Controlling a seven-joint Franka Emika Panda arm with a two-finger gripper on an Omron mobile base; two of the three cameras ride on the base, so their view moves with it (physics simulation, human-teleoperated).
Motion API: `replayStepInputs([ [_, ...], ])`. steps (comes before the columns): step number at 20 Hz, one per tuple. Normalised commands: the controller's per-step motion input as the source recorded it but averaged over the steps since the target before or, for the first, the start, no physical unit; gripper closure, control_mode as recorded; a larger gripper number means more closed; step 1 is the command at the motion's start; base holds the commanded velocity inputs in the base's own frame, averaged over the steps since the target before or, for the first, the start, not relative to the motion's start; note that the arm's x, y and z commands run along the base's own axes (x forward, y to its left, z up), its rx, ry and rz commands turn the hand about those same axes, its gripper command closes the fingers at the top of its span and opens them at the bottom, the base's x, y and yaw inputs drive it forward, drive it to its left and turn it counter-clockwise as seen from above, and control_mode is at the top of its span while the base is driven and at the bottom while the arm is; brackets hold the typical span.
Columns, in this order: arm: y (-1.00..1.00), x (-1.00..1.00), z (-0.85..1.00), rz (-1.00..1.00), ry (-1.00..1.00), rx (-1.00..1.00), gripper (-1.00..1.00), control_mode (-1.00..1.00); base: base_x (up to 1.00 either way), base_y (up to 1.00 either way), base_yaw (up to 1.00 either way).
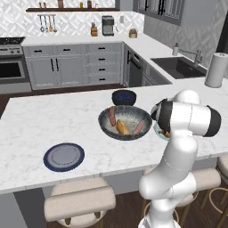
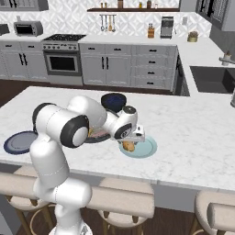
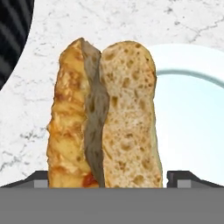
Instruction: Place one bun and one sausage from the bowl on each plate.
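Bun, split and toasted, gripped upright between the gripper's fingertips, hanging over the rim of the teal plate on the marble counter. From the hand view, roughly half the bun over the plate, the rest over bare counter. Risk on release: a drop this close to the rim, with the bun tipping off onto the counter instead of settling flat. Behind, in the grey bowl, two sausages and another bun waiting; navy plate well apart to the left, bare.
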Motion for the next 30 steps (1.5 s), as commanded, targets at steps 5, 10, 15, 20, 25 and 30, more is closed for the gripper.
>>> replayStepInputs([
  [5,-0.07,0.24,0.32,0.0,0.0,0.02,-1.0,-1.0,0.0,0.0,0.0],
  [10,-0.01,0.01,0.31,-0.02,0.02,0.0,-1.0,-1.0,0.0,0.0,0.0],
  [15,0.0,0.0,0.31,-0.02,0.01,0.0,-1.0,-1.0,0.0,0.0,0.0],
  [20,0.48,-0.08,0.75,-0.09,0.0,0.0,-1.0,-1.0,0.0,0.0,0.0],
  [25,1.0,0.09,0.38,-0.17,0.0,-0.08,-1.0,-1.0,0.0,0.0,0.0],
  [30,0.9,0.28,0.02,-0.23,0.08,-0.14,-1.0,-1.0,0.0,0.0,0.0],
])
